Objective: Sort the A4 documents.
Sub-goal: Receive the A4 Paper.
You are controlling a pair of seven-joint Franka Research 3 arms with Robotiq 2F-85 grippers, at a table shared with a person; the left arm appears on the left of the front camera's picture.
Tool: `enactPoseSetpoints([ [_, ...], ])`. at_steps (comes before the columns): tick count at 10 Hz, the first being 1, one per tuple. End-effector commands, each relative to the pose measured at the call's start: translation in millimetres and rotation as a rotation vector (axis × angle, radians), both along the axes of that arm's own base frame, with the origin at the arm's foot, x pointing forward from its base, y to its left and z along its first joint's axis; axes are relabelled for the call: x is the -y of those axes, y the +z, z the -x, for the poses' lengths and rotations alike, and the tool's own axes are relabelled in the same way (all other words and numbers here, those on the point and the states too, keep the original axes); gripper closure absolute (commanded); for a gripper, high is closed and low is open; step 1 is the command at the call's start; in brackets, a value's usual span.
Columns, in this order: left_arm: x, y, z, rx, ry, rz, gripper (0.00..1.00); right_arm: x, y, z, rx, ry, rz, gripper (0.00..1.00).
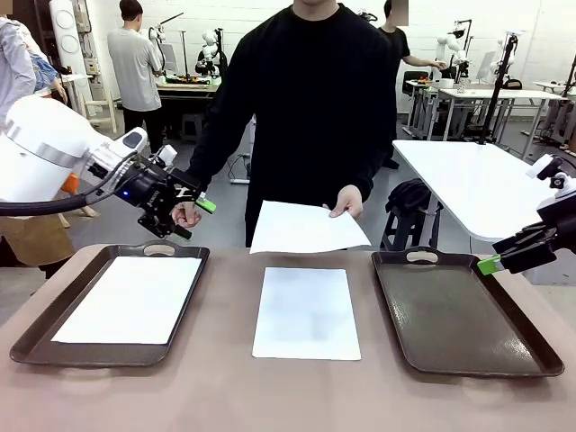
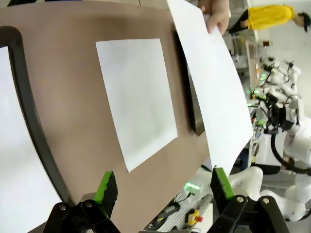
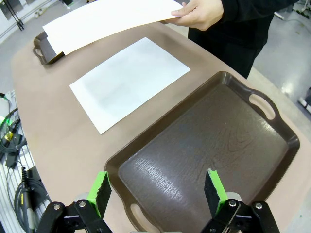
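Left gripper (image 1: 193, 216), open, hovers over the far left corner of the table (image 1: 225, 396); right gripper (image 1: 490, 264), open, at its right edge. First sheet (image 1: 130, 299) lies in the left tray (image 1: 27, 337), second sheet (image 1: 306, 312) mid-table, third sheet (image 1: 306, 228) in the person's hand (image 1: 346, 202) over the far edge; limp, it could crumple if pinched badly

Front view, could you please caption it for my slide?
Person holds out one sheet; another lies between two brown trays.

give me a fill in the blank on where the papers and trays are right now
The left tray holds ___ sheet.
Another sheet lies on the table ___ it and the right tray.
A third sheet is in the person's ___.
The left gripper and right gripper are both ___.
Missing: one; between; hand; open.
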State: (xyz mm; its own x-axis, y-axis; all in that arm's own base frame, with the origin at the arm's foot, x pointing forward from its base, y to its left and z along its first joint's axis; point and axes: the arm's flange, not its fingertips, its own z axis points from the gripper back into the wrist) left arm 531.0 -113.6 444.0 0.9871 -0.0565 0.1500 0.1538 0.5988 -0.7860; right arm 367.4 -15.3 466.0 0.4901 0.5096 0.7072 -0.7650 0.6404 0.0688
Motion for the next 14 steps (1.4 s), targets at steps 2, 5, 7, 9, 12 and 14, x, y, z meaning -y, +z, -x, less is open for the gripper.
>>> enactPoseSetpoints([
  [2,20.0,-17.8,-25.5,-0.107,0.068,0.057,0.00,0.5,-1.9,-4.5,0.010,0.016,-0.023,0.00],
  [5,34.5,-23.4,-29.3,-0.109,0.063,0.151,0.00,0.5,-1.9,-4.5,0.010,0.016,-0.023,0.00],
  [7,37.7,-17.5,-33.9,-0.114,0.060,0.211,0.00,0.5,-1.9,-4.5,0.010,0.016,-0.023,0.00],
  [9,50.2,-20.9,-40.2,-0.147,0.048,0.258,0.00,0.5,-1.9,-4.5,0.010,0.016,-0.023,0.00],
  [12,80.1,-30.9,-43.4,-0.187,0.008,0.268,0.00,0.5,-1.9,-4.5,0.010,0.016,-0.023,0.00],
  [14,89.6,-36.5,-47.7,-0.209,0.017,0.301,0.00,0.5,-1.9,-4.5,0.010,0.016,-0.023,0.00],
])
